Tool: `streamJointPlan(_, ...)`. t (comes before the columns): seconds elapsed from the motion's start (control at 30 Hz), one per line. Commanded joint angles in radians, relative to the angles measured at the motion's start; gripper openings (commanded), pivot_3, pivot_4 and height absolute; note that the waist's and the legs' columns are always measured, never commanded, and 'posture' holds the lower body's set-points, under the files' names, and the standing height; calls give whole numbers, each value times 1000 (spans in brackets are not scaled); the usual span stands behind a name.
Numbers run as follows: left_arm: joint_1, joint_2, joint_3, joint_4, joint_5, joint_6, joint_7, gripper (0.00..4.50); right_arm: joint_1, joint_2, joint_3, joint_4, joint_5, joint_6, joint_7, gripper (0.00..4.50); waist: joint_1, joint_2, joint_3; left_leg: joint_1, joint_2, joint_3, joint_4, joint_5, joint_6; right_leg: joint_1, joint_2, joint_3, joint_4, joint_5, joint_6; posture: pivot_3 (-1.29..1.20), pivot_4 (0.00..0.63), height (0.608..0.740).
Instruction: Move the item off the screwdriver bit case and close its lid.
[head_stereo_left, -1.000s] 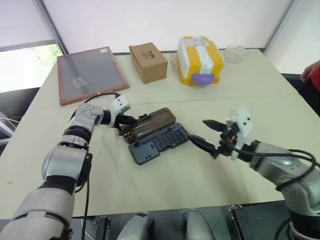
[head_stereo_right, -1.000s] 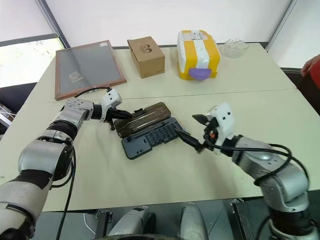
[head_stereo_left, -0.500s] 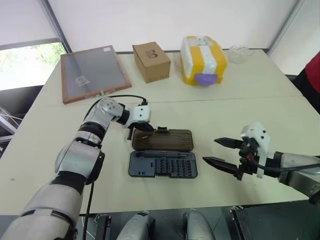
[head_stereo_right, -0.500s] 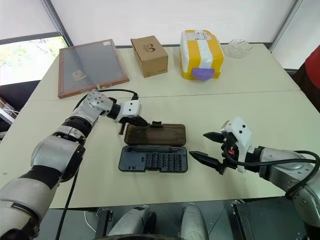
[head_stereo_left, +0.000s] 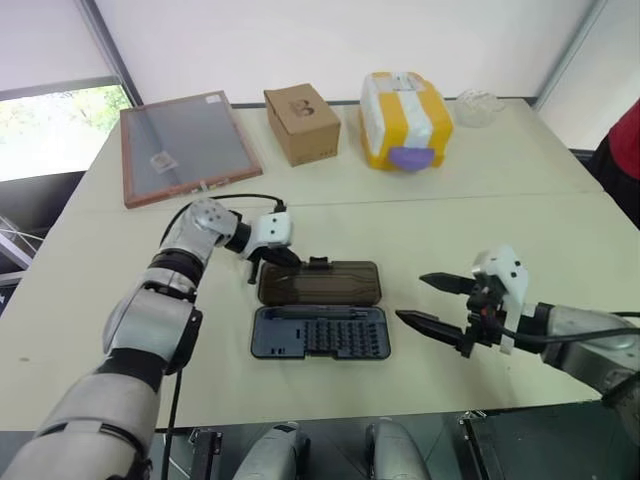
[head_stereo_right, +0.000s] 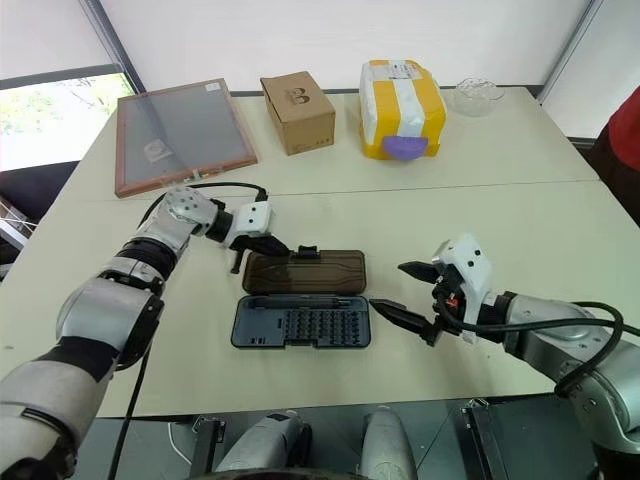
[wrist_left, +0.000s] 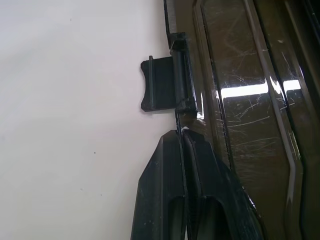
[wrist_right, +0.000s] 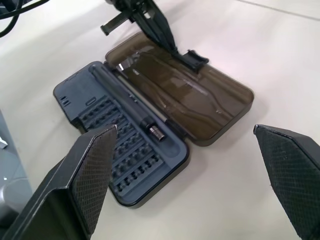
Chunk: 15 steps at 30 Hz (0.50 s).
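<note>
The screwdriver bit case lies open, square to the table's near edge. Its blue-grey base (head_stereo_left: 320, 335), with rows of bits and a driver in a slot, is nearer me. Its brown see-through lid (head_stereo_left: 320, 283) lies flat behind, with nothing on it. My left gripper (head_stereo_left: 290, 258) is shut, its tip (wrist_left: 179, 134) touching the lid's far rim beside the black latch (wrist_left: 162, 84). My right gripper (head_stereo_left: 412, 298) stands open just right of the case and apart from it. Both its fingers (wrist_right: 90, 165) face the case's right end.
Along the table's far side stand a framed board (head_stereo_left: 180, 148), a cardboard box (head_stereo_left: 300, 122), a yellow-and-white container (head_stereo_left: 403, 120) and a clear bowl (head_stereo_left: 478, 103). A person's red sleeve (head_stereo_left: 625, 150) shows at the right edge. Bare tabletop surrounds the case.
The case has turned from slanted to square with the table edge. My right gripper has drawn back from its right end. My left gripper has stayed at the lid's far rim by the latch.
</note>
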Motion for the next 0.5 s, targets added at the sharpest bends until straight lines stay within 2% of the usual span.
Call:
streamJointPlan(0.03, 1, 26, 5, -27, -5, 12, -23, 46, -16, -1, -5, 2, -3, -24, 16, 4500, 0, 0, 0, 0, 0, 0, 0, 0, 0, 0, 0, 0, 0, 0, 0, 0, 150, 740)
streamJointPlan(0.43, -11, 29, 16, -31, -16, 65, 15, 46, -33, 3, 19, 26, -33, -39, 30, 4500, 0, 0, 0, 0, 0, 0, 0, 0, 0, 0, 0, 0, 0, 0, 0, 0, 150, 740)
streamJointPlan(0.5, -10, 28, 21, -33, -21, 65, 32, 662, -36, 3, 21, 28, -39, -40, 32, 4500, 0, 0, 0, 0, 0, 0, 1, 0, 0, 0, 0, 0, 0, 0, 0, 0, 150, 740)
